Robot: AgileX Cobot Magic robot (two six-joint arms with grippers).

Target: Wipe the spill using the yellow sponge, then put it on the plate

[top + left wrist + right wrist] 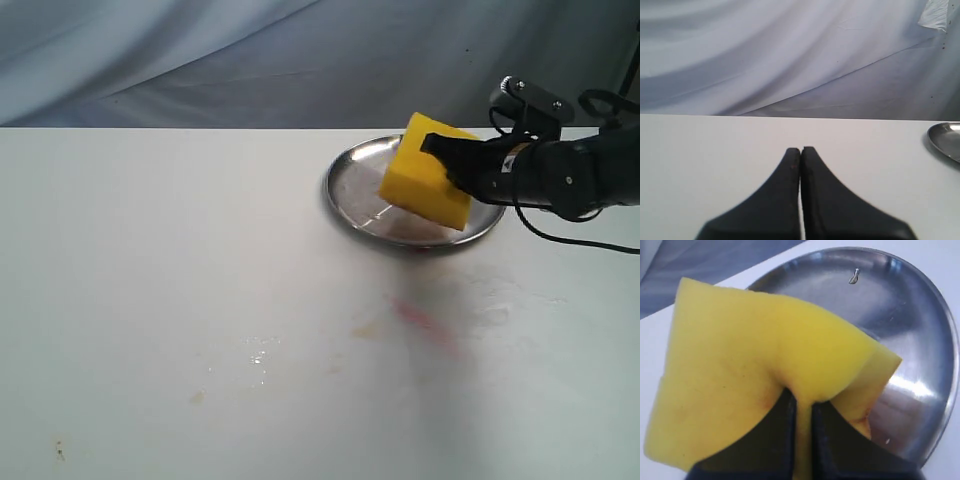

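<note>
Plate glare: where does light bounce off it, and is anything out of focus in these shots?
Right wrist view: a bright white highlight on the plate beside the yellow sponge. Left wrist view: the left gripper blurs toward the frame edge. Exterior view: soft, even light, a faint grey shadow on the table near the plate.

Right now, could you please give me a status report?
Right end effector shut on yellow sponge, over plate. Left end effector shut, empty. Faint pink smear on table. Nothing in the way.

The yellow sponge [420, 182] overhangs the plate [348, 188]; the table [150, 300] leftward lies open.
</note>
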